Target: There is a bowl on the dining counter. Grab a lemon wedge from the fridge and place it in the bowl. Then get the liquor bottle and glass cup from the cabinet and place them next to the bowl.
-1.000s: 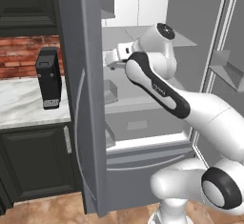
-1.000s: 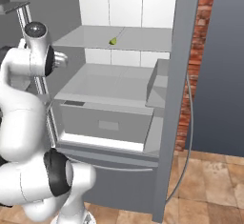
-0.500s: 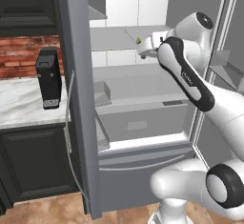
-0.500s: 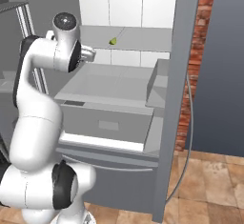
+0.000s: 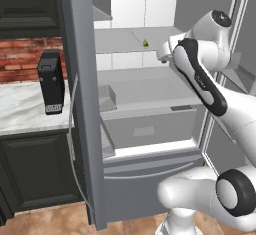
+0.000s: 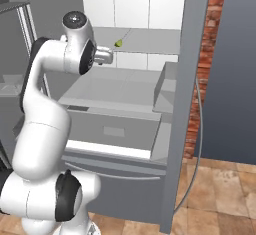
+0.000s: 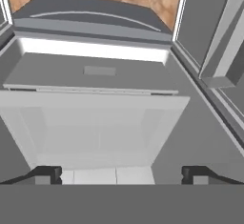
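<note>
Small yellow-green lemon wedge (image 5: pixel 146 43) on white fridge (image 5: pixel 150 114) shelf, tool (image 7: pixel 121 173) fingers spread apart, empty

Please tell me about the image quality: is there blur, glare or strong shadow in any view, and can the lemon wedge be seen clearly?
Left base view: sharp, even light, no glare; the lemon wedge is small, without detail. Right base view: equally sharp, the fridge interior bright, the wedge tiny. Hand view: softer and paler, faint shading in the drawer, the open tool dark.

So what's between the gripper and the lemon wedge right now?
Nothing. In the right base view, bare grey shelf separates the lemon wedge from the arm's hand. In the hand view the open gripper points down at the fridge drawers.
</note>
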You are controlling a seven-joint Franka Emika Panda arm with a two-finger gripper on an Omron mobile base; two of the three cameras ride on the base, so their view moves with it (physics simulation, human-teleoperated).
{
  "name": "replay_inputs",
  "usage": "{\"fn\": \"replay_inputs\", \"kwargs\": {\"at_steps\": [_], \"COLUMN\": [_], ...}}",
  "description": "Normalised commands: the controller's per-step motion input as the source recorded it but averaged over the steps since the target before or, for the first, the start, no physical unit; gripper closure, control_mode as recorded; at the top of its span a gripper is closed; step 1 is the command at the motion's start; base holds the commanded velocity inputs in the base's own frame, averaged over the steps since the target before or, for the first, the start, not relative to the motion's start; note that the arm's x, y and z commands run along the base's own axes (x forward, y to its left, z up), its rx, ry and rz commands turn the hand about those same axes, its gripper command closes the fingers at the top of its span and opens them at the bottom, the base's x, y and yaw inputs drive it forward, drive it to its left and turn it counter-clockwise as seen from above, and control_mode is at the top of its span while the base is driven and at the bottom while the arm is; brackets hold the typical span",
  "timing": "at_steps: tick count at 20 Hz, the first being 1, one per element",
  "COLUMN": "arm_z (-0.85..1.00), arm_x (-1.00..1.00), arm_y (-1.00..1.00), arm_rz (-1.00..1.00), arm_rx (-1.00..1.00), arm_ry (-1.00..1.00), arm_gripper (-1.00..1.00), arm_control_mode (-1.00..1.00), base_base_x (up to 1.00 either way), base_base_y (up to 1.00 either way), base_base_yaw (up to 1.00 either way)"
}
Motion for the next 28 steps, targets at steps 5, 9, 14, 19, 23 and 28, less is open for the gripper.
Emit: {"fn": "replay_inputs", "kwargs": {"at_steps": [5,9,14,19,23,28], "arm_z": [-0.01,0.00,0.00,0.00,0.00,0.00], "arm_x": [0.00,0.08,0.00,0.00,0.00,0.00], "arm_y": [0.02,0.00,0.00,0.00,0.00,0.00], "arm_rz": [0.00,-0.01,0.00,0.00,0.00,0.00], "arm_rx": [-0.09,-0.08,0.00,0.00,0.00,0.00], "arm_ry": [0.01,0.00,0.00,0.00,0.00,0.00], "arm_gripper": [-1.00,-1.00,-1.00,-1.00,-1.00,-1.00], "arm_control_mode": [-1.00,1.00,1.00,1.00,1.00,1.00], "base_base_x": [0.00,0.17,0.67,0.76,0.54,0.07], "base_base_y": [0.00,0.00,0.00,0.09,0.14,0.00], "base_base_yaw": [0.00,-0.03,-0.01,0.00,0.00,-0.01]}}
